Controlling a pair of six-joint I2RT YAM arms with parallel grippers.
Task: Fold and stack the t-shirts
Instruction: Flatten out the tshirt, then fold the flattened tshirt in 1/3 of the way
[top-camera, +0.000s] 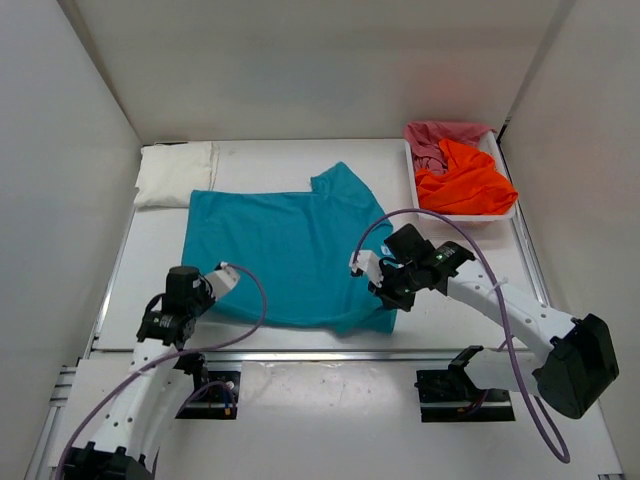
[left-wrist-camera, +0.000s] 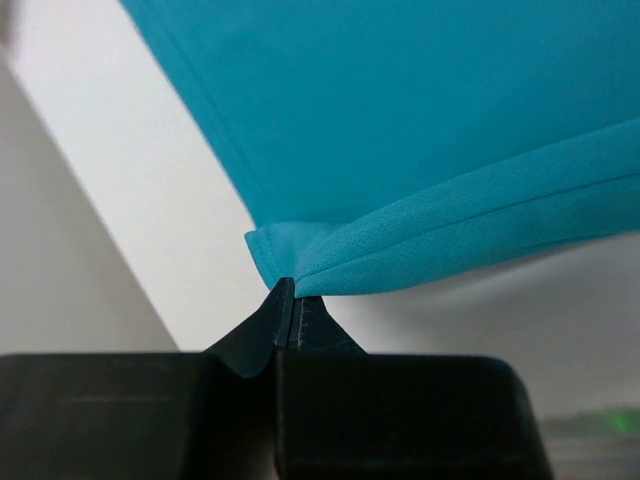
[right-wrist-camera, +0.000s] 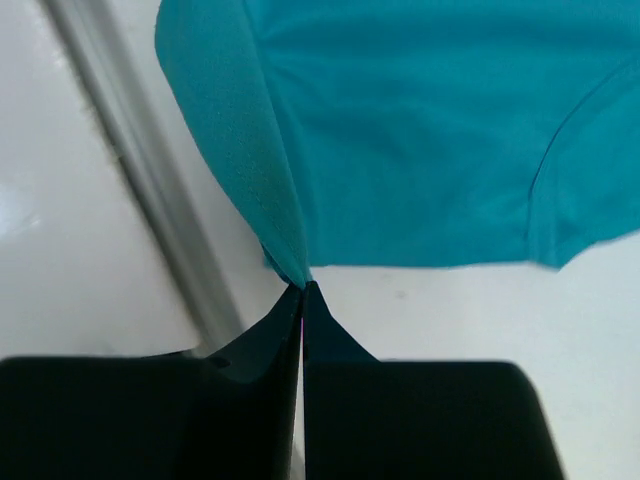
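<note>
A teal-blue t-shirt (top-camera: 285, 250) lies spread across the middle of the table. My left gripper (top-camera: 213, 290) is shut on its near-left hem corner (left-wrist-camera: 290, 262), the cloth lifted a little off the table. My right gripper (top-camera: 385, 300) is shut on the near-right edge, where a fold of the teal-blue t-shirt (right-wrist-camera: 250, 160) rises from the fingertips. A folded white t-shirt (top-camera: 176, 173) lies at the back left. An orange t-shirt (top-camera: 465, 180) and a pinkish-red t-shirt (top-camera: 440, 136) sit crumpled in the basket.
The white mesh basket (top-camera: 512, 212) stands at the back right. White walls close in the table on three sides. A metal rail (top-camera: 320, 354) runs along the near edge, just beyond both arm bases.
</note>
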